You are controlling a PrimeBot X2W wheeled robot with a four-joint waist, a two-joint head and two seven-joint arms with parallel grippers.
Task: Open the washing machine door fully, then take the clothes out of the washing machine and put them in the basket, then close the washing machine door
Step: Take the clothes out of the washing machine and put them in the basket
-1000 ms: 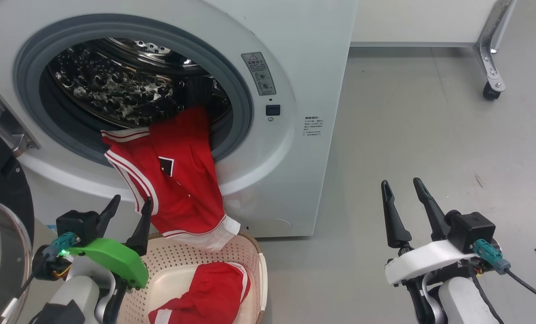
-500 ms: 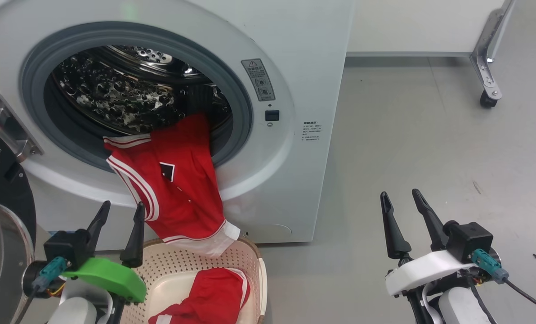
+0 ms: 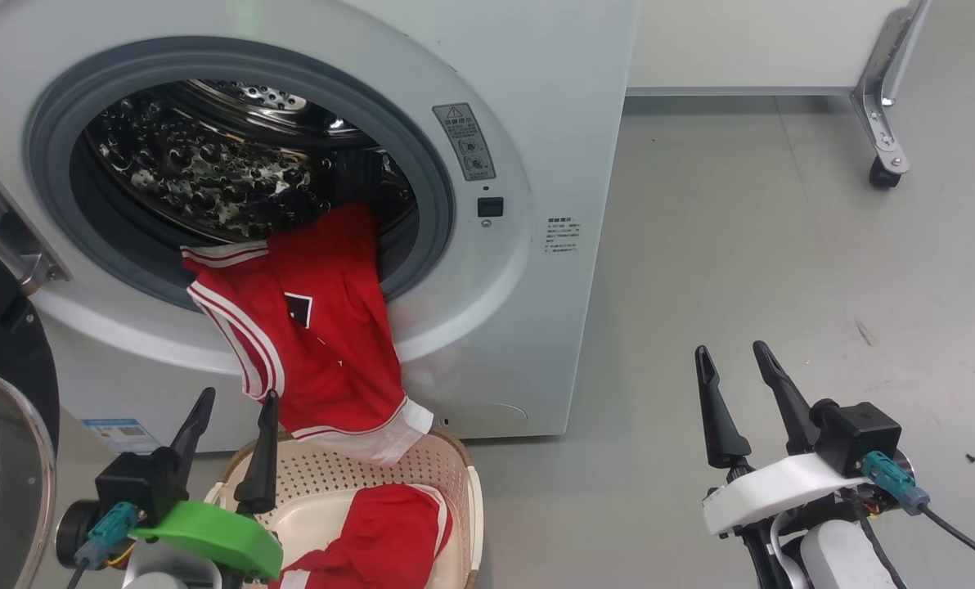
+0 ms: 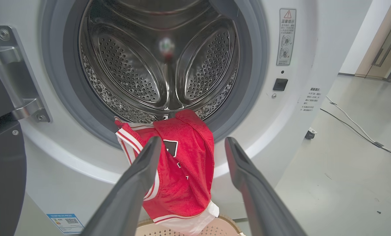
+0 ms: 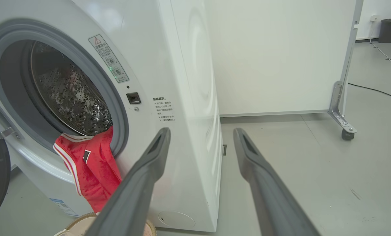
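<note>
My left tool (image 3: pixel 239 395) is wide open and holds nothing. Its two dark fingers point up at the washing machine (image 3: pixel 553 65). It sits by the left edge of the basket (image 3: pixel 430 474). My right tool (image 3: pixel 730 348) is wide open too, with nothing in it. It hangs over the grey floor (image 3: pixel 782 245), well apart from the washing machine and off to its right.

The door (image 3: pixel 5 368) is swung open to the left, so I can see right into the shiny drum (image 3: pixel 209 164) with its little holes. The red clothes (image 3: pixel 316 352) are in two spots. One piece hangs out of the drum and down the white front, and its white bottom edge reaches the back rim of the basket. In my left wrist view this piece shows between my two fingers, but I cannot tell if a finger touches it. The other piece (image 3: pixel 381 532) lies inside the basket. The basket stands on the floor, just in front of the washing machine.
</note>
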